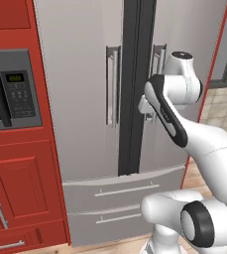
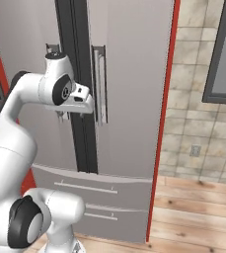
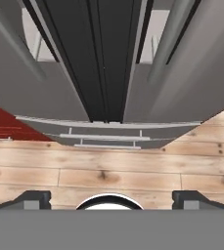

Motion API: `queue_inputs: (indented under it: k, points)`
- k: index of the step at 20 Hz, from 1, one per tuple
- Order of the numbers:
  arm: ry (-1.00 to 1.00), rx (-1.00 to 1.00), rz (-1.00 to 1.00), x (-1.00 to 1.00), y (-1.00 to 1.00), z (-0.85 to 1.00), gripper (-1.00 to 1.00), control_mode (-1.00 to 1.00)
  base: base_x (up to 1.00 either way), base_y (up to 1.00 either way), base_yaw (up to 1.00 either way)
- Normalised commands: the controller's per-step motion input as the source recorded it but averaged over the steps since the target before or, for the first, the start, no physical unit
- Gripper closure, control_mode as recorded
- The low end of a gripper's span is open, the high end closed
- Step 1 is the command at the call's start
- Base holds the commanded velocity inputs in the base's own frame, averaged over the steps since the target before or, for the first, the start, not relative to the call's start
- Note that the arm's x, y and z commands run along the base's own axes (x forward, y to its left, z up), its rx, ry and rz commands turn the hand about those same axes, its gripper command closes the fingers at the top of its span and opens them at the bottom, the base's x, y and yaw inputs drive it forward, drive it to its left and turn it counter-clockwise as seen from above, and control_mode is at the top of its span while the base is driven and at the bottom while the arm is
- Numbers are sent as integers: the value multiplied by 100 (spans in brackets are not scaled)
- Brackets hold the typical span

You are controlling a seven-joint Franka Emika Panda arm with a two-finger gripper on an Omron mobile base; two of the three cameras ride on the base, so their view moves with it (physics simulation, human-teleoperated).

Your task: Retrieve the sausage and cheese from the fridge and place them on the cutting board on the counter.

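Observation:
The tall grey fridge (image 1: pixel 80 99) stands straight ahead with both doors shut, a dark seam (image 1: pixel 135 89) running between them. My gripper (image 1: pixel 148 115) hangs in front of that seam at handle height, pointing down, just left of the right door's bar handle (image 1: pixel 158 59). From the right base view the gripper (image 2: pixel 63 116) sits between the two handles. In the hand view the gripper (image 3: pixel 111 197) is open, its fingertips (image 3: pixel 33 197) far apart with nothing between them, looking down the fridge front to the drawers (image 3: pixel 103 139). Sausage and cheese are hidden; the cutting board and counter are out of view.
A black-and-grey microwave (image 1: pixel 11 89) sits in red cabinets (image 1: pixel 21 188) left of the fridge. Two drawers (image 1: pixel 125 191) lie at the fridge base. Wooden floor (image 2: pixel 198 207) and a tiled wall (image 2: pixel 193 123) open to the right.

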Motion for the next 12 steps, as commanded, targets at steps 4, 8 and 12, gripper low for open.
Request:
queue_inputs:
  k: [4,8,12]
  points:
    - [0,0,0,0,0,0,-100,100,-25,0,0]
    - [0,0,0,0,0,0,-100,100,-3,0,0]
    - [0,0,0,0,0,0,-100,100,-7,0,0]
